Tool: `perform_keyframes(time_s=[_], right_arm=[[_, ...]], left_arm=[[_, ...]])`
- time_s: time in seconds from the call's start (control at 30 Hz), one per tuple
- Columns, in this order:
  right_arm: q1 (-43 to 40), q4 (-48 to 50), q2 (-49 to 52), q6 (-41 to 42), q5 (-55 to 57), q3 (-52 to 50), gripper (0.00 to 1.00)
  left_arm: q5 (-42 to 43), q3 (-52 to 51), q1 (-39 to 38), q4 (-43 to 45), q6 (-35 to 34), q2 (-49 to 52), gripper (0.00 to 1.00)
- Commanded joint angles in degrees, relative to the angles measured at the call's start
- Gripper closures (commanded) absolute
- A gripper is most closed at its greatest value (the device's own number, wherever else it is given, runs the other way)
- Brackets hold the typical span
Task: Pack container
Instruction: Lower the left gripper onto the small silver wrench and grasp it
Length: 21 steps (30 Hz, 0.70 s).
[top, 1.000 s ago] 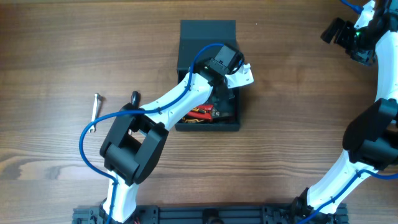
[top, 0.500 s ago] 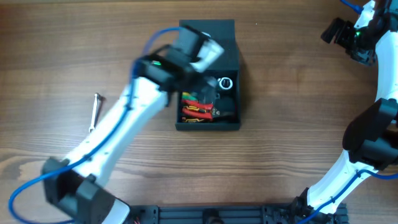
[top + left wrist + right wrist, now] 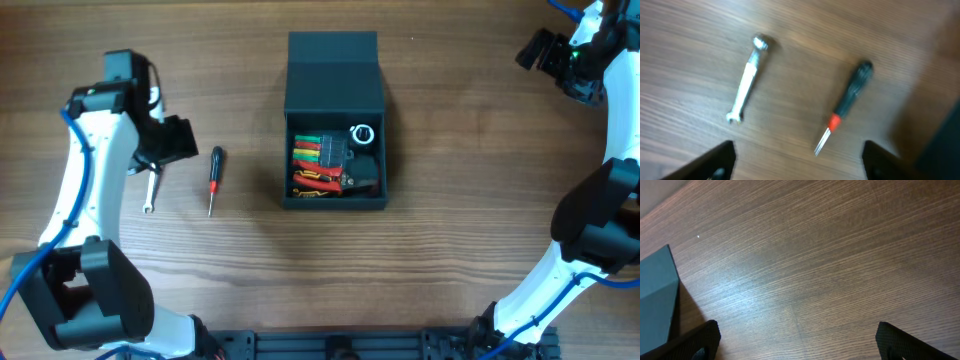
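The container [image 3: 335,203], a dark teal-grey square box, stands mid-table with its hinged lid [image 3: 333,75] raised at the far side. Inside lie red, green and yellow handled tools [image 3: 318,165] and a small white ring-shaped piece [image 3: 361,134]. My left gripper [image 3: 172,140] hovers left of the box, open and empty [image 3: 800,167]. Below it lie a black screwdriver with a red collar [image 3: 847,102] [image 3: 214,178] and a small silver wrench [image 3: 746,86] [image 3: 151,187]. My right gripper [image 3: 543,50] hangs open at the far right over bare wood [image 3: 800,345]; the container's corner [image 3: 657,300] shows at its left.
The wooden table [image 3: 470,220] carries only the box and the two loose tools. The right arm's dark elbow [image 3: 600,215] rises at the right edge. A black rail [image 3: 340,345] runs along the front edge.
My left arm has swung from over the container to the left side of the table, above the wrench and screwdriver. The box's inside now shows. The right arm has not moved.
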Motion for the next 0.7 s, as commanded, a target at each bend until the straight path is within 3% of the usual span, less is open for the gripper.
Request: perform_keyframes(time_s=[0.0, 0.13, 0.33, 0.5, 0.67], right_arm=[[0.1, 0.2, -0.4, 1.1, -0.3, 0.7, 0.0], [0.1, 0.2, -0.4, 1.1, -0.3, 0.7, 0.0], [0.1, 0.2, -0.4, 1.1, -0.3, 0.7, 0.0], [0.1, 0.2, -0.4, 1.1, -0.3, 0.7, 0.0], [0.1, 0.2, -0.4, 1.1, -0.3, 0.7, 0.0]], left_arm=[[0.7, -4.5, 3.9, 6.1, 5.3, 1.0, 0.09], [0.7, -6.7, 6.5, 13.9, 12.7, 3.3, 0.12], [0.5, -6.7, 8.5, 22.7, 13.0, 12.0, 0.14], [0.5, -6.7, 8.5, 24.6, 19.5, 17.7, 0.15], [0.5, -6.7, 8.5, 25.3, 26.5, 20.7, 0.26]])
